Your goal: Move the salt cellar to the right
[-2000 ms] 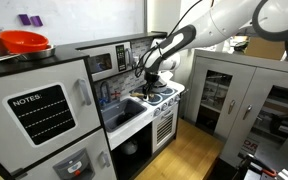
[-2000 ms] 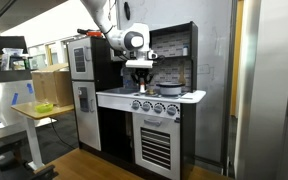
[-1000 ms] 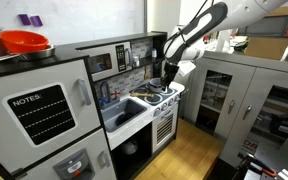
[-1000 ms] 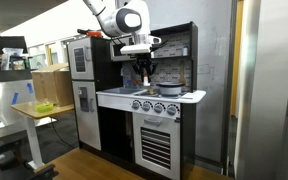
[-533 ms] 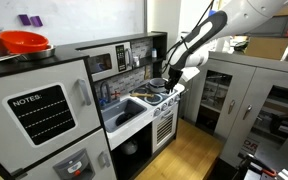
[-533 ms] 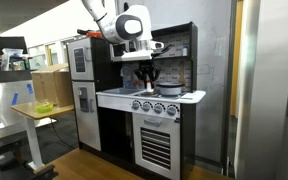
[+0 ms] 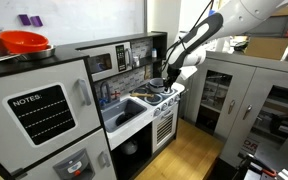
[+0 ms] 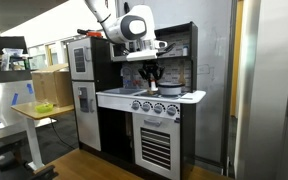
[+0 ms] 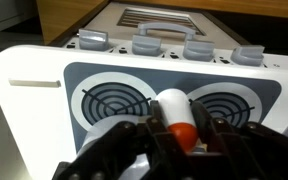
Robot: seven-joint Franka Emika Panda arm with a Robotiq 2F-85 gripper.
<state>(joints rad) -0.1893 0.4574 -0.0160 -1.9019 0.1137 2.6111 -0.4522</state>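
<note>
The salt cellar (image 9: 175, 113) is a small shaker with a white rounded end and an orange-red part. In the wrist view it sits between my gripper's (image 9: 174, 135) black fingers, which are shut on it, above the white toy stove top (image 9: 44, 70) with its black spiral burners. In both exterior views my gripper (image 7: 168, 73) (image 8: 151, 73) hangs a little above the toy kitchen's stove, and the salt cellar shows small below its fingers in the second.
Grey stove knobs (image 9: 145, 44) line the stove's front edge. A light grey pot (image 8: 168, 89) stands on the stove beside the gripper. The sink (image 7: 124, 110) lies beside the stove. An orange bowl (image 7: 24, 42) sits atop the toy fridge. Grey cabinets (image 7: 249, 95) stand nearby.
My gripper has lifted from the stove top and moved sideways along it with the salt cellar. In the last half second it shifted only slightly.
</note>
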